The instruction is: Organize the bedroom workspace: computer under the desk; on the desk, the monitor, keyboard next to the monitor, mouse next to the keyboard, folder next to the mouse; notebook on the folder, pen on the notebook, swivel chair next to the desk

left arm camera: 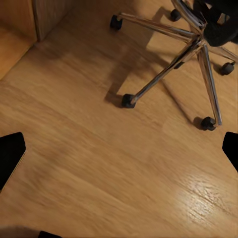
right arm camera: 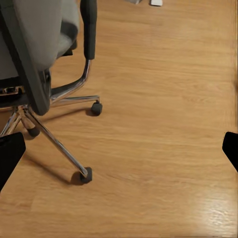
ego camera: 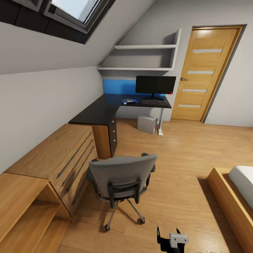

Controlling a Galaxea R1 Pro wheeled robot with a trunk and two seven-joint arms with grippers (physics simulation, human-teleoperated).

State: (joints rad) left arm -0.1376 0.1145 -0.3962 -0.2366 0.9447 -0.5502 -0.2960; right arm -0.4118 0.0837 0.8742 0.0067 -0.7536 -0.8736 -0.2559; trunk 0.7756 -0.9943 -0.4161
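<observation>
Attic bedroom, wooden floor (ego camera: 182,154), sloped ceiling, light wooden cabinets (ego camera: 52,158) along the wall left of the grippers, bed corner (ego camera: 235,189) to their right, door (ego camera: 207,70) beyond. Swivel chair (ego camera: 121,175) stands just ahead of both grippers, back turned, between them and the desk (ego camera: 105,109), which carries monitor (ego camera: 155,85), keyboard (ego camera: 154,102) and folder (ego camera: 129,101) (computer (ego camera: 147,124) beneath). Left gripper (left arm camera: 119,153) and right gripper (right arm camera: 119,153) hang low over bare floor, fingertips spread wide, holding nothing.
</observation>
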